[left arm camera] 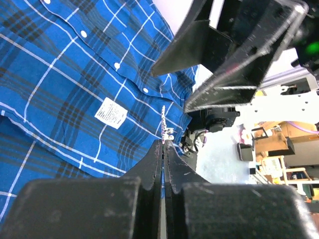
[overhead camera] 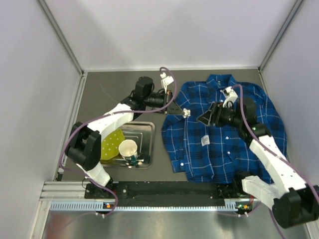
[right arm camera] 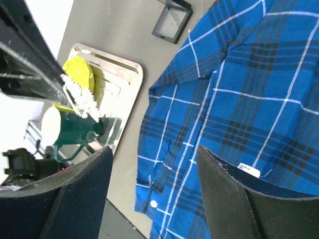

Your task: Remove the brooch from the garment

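Observation:
The blue plaid shirt (overhead camera: 227, 144) lies flat on the right half of the table, collar at the far side. My left gripper (overhead camera: 182, 112) hovers at the shirt's left edge, shut on the tiny white-silvery brooch (overhead camera: 187, 113). In the left wrist view the brooch (left arm camera: 166, 127) sticks out of the closed fingertips (left arm camera: 158, 149), above the shirt (left arm camera: 60, 74). My right gripper (overhead camera: 204, 118) is open and empty over the shirt's chest, facing the left one. In the right wrist view the brooch (right arm camera: 82, 99) shows at the upper left, apart from the shirt (right arm camera: 239, 89).
A white cloth tag (overhead camera: 205, 141) lies on the shirt front. A metal tray (overhead camera: 148, 130) at the left holds a green mug (overhead camera: 128, 148) and a yellow object (overhead camera: 112, 144). A small black box (right arm camera: 172, 22) lies on the table beside the shirt's shoulder. Walls enclose the table.

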`<state>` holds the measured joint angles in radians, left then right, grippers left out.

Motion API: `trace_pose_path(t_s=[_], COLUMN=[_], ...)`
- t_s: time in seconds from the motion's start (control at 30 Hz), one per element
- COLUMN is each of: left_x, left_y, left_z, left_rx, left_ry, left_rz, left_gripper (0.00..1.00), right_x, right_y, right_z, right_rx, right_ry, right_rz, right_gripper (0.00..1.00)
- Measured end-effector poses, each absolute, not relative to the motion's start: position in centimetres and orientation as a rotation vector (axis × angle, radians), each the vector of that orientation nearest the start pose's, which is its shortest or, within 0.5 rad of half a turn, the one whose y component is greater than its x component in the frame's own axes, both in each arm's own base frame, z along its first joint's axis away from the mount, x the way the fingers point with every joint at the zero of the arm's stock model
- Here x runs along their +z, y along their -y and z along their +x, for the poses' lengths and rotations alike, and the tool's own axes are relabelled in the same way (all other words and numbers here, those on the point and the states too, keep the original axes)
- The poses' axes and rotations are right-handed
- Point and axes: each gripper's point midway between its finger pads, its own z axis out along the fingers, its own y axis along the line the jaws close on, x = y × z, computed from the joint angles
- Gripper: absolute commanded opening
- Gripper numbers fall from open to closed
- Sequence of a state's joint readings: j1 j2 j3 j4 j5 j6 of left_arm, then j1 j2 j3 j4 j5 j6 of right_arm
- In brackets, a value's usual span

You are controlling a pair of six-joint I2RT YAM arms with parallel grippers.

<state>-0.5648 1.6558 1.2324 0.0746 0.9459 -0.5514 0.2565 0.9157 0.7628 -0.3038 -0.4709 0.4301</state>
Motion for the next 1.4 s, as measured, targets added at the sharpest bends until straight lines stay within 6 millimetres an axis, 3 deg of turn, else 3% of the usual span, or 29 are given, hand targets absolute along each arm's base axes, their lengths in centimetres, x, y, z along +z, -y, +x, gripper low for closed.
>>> trace_pose_path(t_s=[0.13, 0.43, 0.67, 0.93, 1.13, 1.4], left_x=[24.0, 24.8, 25.6, 27.4, 29.4, 29.9], left_y=[36.0, 36.3, 37.0, 37.3, 37.4, 37.4], left_z=[27.7, 25.5, 23.5, 22.6, 22.3, 21.9], left_rx=[-1.656, -1.781, -1.859, -1.938, -1.998, -2.11], left_ry=[-2.009, -2.011, -1.979, -1.913, -1.83, -1.803], left_rz=[0.74, 0.797, 0.876, 0.914, 0.941, 0.934], left_gripper=[0.0, 0.0, 0.0, 0.0, 0.0, 0.0], right_x=[20.8, 25.1, 27.4, 27.6, 27.4, 28.0], right_y=[-17.1, -19.1, -20.3, -20.7, -20.9, -20.7], right_z=[26.9, 24.9, 23.6, 22.8, 22.4, 22.2], right_rx=[1.001, 1.2, 1.341, 1.409, 1.442, 1.426], right_ry=[-2.147, -2.033, -1.941, -1.917, -1.914, -1.887], right_rz=[-0.12, -0.26, -0.349, -0.388, -0.403, -0.388], right_gripper=[0.66, 0.66, 0.57, 0.39, 0.4, 0.46])
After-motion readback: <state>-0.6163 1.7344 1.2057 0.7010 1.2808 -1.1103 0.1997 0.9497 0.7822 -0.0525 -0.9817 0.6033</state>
